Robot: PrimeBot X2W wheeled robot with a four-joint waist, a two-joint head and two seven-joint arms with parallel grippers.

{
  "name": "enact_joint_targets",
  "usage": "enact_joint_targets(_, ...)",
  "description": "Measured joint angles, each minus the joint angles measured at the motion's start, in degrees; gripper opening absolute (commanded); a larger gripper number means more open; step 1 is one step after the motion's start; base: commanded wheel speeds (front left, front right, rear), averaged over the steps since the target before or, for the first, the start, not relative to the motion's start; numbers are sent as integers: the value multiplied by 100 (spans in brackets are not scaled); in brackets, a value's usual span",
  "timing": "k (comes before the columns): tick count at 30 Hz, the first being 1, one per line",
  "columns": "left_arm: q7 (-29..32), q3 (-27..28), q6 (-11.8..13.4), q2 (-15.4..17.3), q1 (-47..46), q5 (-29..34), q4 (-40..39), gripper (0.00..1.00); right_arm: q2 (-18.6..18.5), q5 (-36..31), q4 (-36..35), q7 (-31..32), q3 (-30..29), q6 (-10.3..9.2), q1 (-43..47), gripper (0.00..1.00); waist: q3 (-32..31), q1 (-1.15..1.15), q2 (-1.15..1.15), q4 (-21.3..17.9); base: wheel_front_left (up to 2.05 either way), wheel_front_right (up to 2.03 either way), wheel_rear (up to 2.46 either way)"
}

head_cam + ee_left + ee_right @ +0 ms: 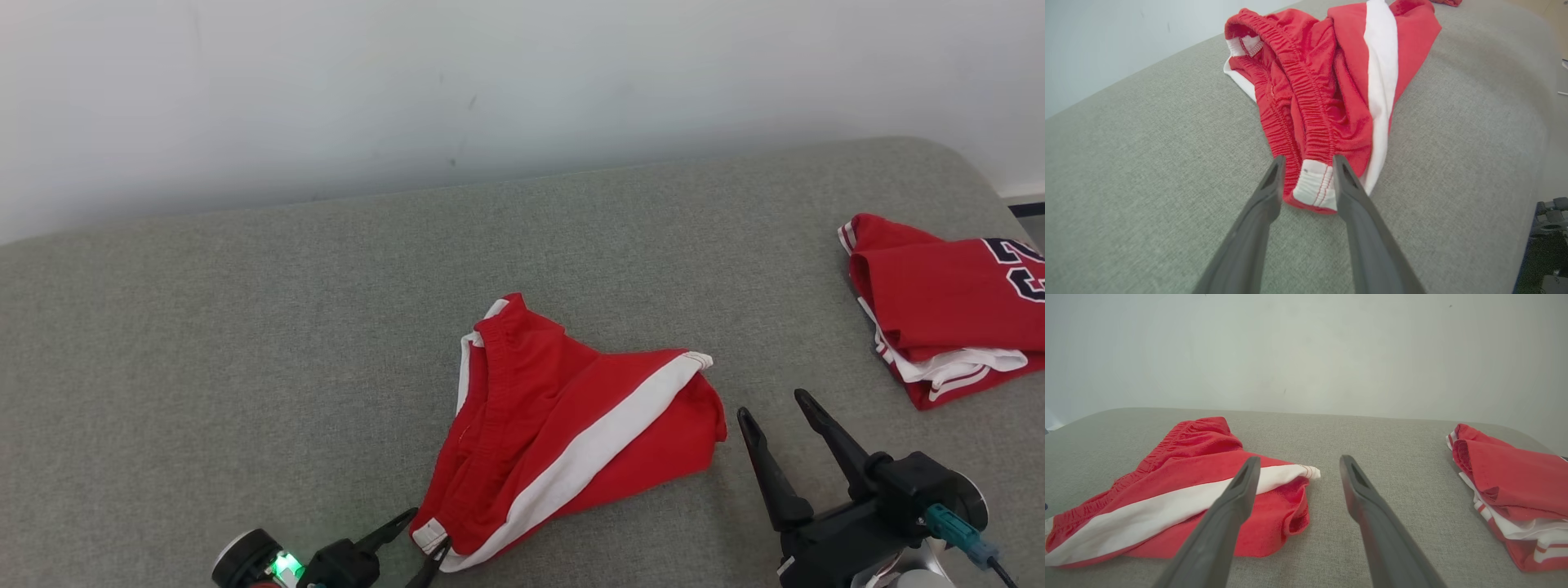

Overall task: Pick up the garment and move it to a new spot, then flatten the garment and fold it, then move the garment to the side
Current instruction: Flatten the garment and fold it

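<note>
The left pincer [1308,161] stands about half open, its two dark fingers either side of the white-hemmed near corner of the red shorts [563,425], not clamped on it as far as I can see. The right pincer [771,404] gapes wide and empty just beside the shorts' right edge. Two garments lie on the grey worktop [245,327]: the crumpled shorts mid-surface and a folded red jersey [939,302] well apart at the right.

The garment [563,425] is matt red-and-white cloth, lying on coarse, grey woven upholstery [245,327].
</note>
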Motion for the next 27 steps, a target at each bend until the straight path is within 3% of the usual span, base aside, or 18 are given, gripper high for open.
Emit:
enact_joint_targets(1,15,-36,0,31,-24,-45,5,75,2,0,1,0,-3,0,-13,100,14,0,0,-21,0,0,0)
enact_joint_targets(2,31,-71,0,49,-31,-82,8,95,2,0,3,0,-13,0,-32,100,27,0,0,-39,0,0,0)
enact_joint_targets(3,85,-138,0,73,-42,-109,25,100,-1,0,3,0,-21,0,-59,100,39,0,0,-57,0,0,0)
enact_joint_targets(11,261,-398,0,214,-173,-218,166,99,-9,2,-22,0,-89,0,-75,100,87,0,0,-142,0,0,0)
enact_joint_targets(13,261,-458,0,229,-217,-267,180,44,-10,2,-31,0,-89,0,-75,100,96,0,0,-151,0,0,0)
enact_joint_targets(14,279,-509,0,236,-250,-285,189,1,-15,2,-31,0,-93,0,-74,100,101,0,0,-151,0,0,0)
enact_joint_targets(22,388,-594,16,348,-234,-524,224,0,-47,45,38,0,-68,0,-124,100,62,0,0,-115,0,0,0)
enact_joint_targets(27,202,-289,65,356,18,-1036,4,0,52,506,856,0,265,0,-443,100,37,0,0,-75,0,0,0)
